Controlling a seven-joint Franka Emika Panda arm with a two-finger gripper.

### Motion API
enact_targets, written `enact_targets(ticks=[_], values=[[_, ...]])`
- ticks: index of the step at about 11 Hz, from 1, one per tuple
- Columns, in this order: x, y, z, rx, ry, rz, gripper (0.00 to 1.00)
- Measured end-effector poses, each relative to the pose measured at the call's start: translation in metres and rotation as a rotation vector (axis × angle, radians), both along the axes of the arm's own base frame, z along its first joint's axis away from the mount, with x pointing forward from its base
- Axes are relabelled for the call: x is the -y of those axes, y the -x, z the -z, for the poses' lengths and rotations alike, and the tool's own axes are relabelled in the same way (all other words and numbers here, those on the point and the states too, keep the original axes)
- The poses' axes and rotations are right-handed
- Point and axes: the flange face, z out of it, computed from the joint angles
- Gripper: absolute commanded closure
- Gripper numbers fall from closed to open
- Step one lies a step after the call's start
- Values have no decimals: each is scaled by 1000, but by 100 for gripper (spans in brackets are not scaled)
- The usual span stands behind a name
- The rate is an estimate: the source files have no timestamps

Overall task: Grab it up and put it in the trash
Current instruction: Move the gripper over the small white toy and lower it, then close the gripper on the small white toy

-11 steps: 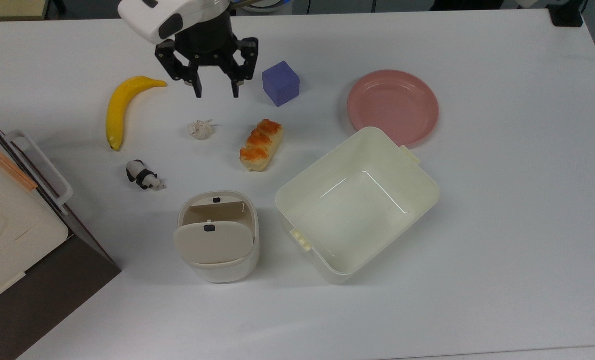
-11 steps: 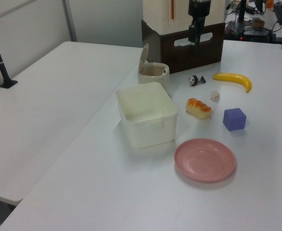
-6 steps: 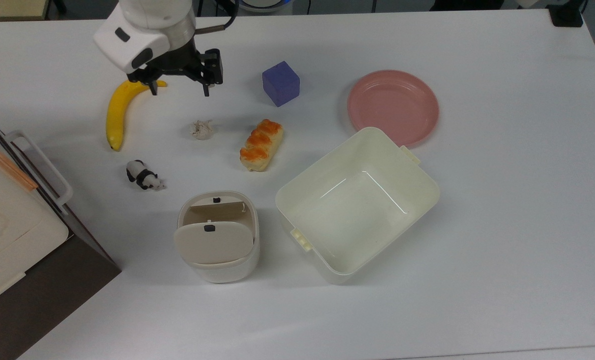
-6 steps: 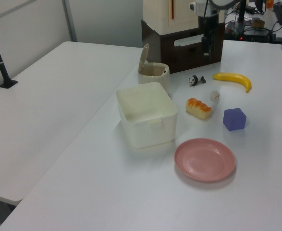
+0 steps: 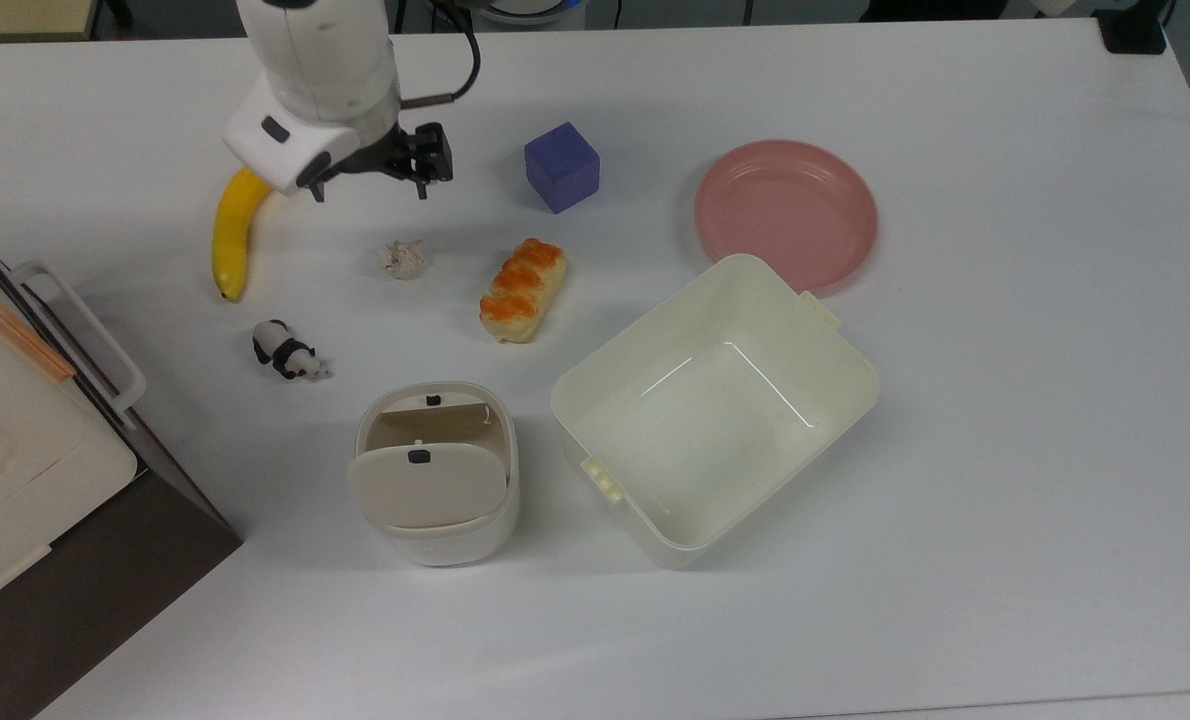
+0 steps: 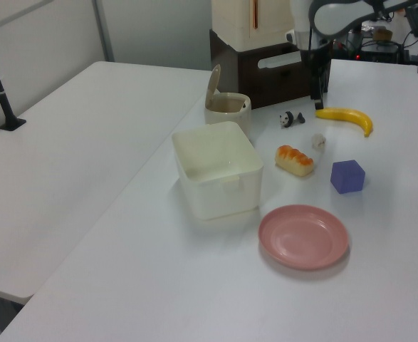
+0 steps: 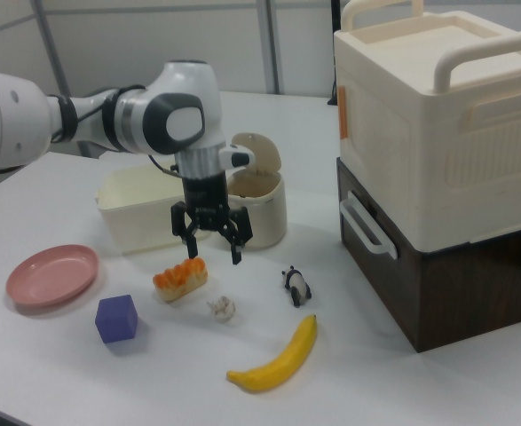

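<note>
Read across the top view from its left.

Banana (image 5: 227, 235) at the top view's left, far end tucked under the arm's white wrist. Panda (image 5: 288, 352) nearer, just below the banana's tip.

Next, gripper (image 5: 367, 190): a second ago higher up and further to the top view's right, toward the cube; since then shifted left and dropped, in the left view sinking from beside the cabinet to just above the banana's level. Now hanging on the far side of the wad, not over it. In the right view, gripper (image 7: 214, 256) with black fingers spread wide, nothing between them, tips above the table. Taken together: approach under way, grasp not begun. Probably a short move nearer and a further descent needed before closing.

Wad (image 5: 402, 258) unmoved through all this, lying loose on the bare white table between banana and bread, touching neither. Small, off-white, wrinkled and lumpy, with little points sticking out; barely darker than the tabletop. Likely light and soft, so apt to skid or squash if caught off centre.

Trash (image 5: 445, 545) nearer, almost straight below the wad in the top view, flap lid tilted so that the opening behind it shows.

Further right: bread (image 5: 522, 288), cube (image 5: 561, 166), tub (image 5: 855, 390), plate (image 5: 785, 210), all where they were.
</note>
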Motion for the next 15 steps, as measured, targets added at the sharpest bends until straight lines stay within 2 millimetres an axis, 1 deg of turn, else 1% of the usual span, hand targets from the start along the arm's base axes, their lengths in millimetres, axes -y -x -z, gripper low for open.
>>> enact_targets(ticks=[4,6,7,9,12,15], values=[[-12,-19,64,25,-11,-38,0],[-21,-18,91,77,-15,-60,0],[-23,-15,100,89,-17,-67,0],[-24,-12,105,92,-18,-69,3],[-23,-11,100,97,-16,-69,2],[-20,-1,97,37,10,-81,2]])
